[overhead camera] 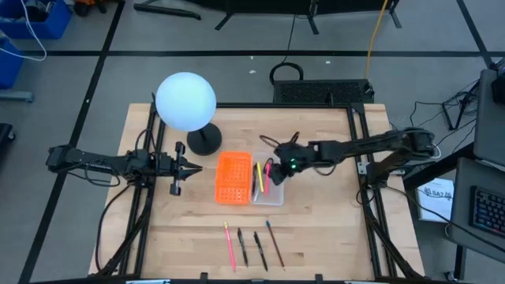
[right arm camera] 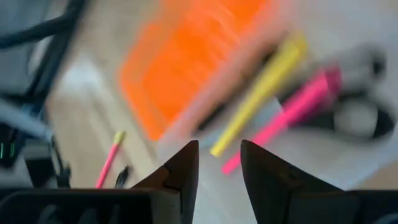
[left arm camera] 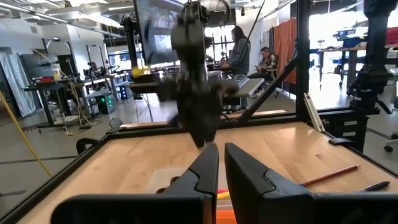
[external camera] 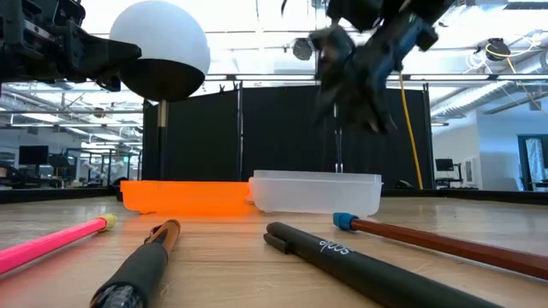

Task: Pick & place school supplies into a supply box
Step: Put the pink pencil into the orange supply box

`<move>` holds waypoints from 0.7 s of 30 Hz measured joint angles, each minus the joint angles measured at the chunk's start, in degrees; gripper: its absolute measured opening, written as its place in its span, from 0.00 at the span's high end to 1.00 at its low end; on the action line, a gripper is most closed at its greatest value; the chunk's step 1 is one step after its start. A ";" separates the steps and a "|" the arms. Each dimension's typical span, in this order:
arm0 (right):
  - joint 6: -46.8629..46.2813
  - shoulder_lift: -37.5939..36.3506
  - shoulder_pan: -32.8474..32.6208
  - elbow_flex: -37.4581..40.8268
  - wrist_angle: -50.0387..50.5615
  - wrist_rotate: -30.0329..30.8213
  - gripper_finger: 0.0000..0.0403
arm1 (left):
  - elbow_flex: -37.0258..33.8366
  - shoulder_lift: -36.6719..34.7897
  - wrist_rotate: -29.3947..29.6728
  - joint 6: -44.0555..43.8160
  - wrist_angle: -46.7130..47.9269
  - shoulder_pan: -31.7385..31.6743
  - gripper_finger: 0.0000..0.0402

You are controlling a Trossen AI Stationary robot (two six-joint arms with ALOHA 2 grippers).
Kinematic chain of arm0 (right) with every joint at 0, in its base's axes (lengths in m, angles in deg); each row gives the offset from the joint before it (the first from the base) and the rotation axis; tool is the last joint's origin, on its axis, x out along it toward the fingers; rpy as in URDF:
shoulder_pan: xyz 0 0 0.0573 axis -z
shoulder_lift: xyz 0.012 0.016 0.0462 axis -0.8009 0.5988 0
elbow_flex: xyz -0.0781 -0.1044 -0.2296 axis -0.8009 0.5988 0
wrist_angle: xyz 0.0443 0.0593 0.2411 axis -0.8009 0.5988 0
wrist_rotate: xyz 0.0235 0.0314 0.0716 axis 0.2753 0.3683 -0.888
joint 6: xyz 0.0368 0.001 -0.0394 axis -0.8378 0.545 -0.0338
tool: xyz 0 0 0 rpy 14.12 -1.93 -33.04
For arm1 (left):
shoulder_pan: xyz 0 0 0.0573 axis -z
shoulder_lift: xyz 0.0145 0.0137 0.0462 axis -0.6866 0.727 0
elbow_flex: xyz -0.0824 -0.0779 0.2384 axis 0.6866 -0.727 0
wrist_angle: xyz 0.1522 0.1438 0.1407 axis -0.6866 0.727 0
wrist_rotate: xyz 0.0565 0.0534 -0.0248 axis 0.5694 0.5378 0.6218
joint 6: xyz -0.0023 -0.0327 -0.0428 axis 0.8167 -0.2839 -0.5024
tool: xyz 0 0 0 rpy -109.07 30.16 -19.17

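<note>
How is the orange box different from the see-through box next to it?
The orange box is bright and full of little holes; the clear box is see-through with plain walls. The orange box looks empty from above; the clear box holds a yellow pen and a pink pen. The right gripper hangs over the clear box, not the orange one. Both are rectangles, side by side.

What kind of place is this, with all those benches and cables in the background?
It looks like a robotics lab or workshop, in a large open hall. Workbenches with monitors fill the room, people sit at desks behind the wooden table, and a black curtain screens off the robot's station.
</note>
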State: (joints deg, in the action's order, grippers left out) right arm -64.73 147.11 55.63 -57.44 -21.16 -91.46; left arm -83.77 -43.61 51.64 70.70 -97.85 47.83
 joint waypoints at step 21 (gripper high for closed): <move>64.51 -36.86 -7.22 24.08 -24.11 10.12 1.00 | 0.00 -0.01 4.72 2.91 1.49 0.00 0.91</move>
State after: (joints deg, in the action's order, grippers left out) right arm -0.22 110.25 48.41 -33.36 -45.26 -81.34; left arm -83.77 -43.62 56.36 73.60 -96.36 47.83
